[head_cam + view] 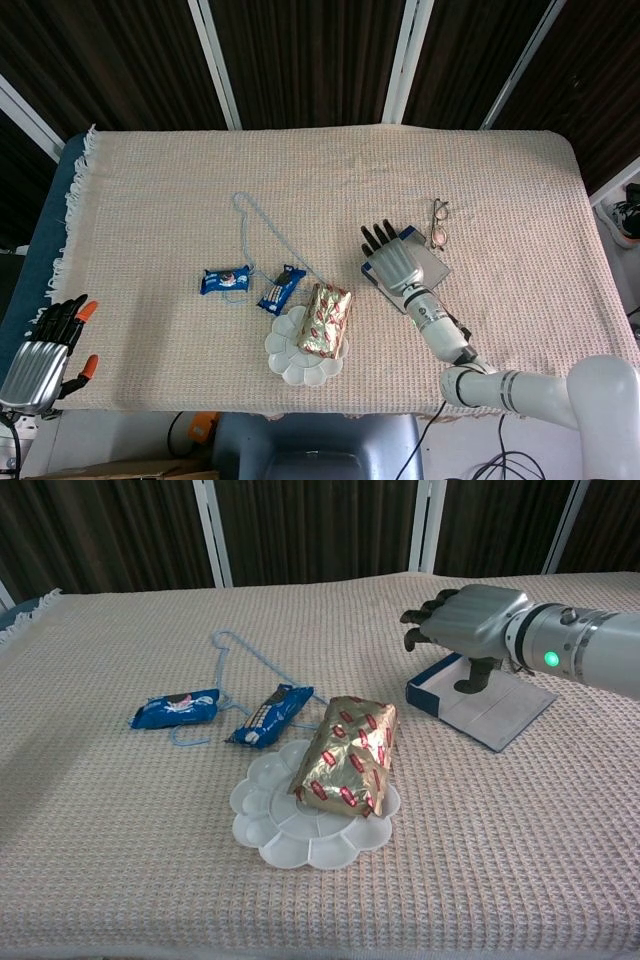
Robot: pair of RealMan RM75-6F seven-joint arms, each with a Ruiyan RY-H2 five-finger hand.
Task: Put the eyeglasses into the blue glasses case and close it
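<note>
The eyeglasses lay folded on the beige waffle-weave cloth that covered the desk, just beside the far right corner of the open blue glasses case, over which the right hand hovered with its fingers loosely curled, grasping nothing. Nearer the middle of the cloth lay a light blue hanger, two blue snack packets and a gold foil packet resting on a white flower-shaped plate, with dark wood-panelled walls and white vertical strips behind the desk. The left hand hung off the desk's near left corner, its black fingers spread and empty.
</note>
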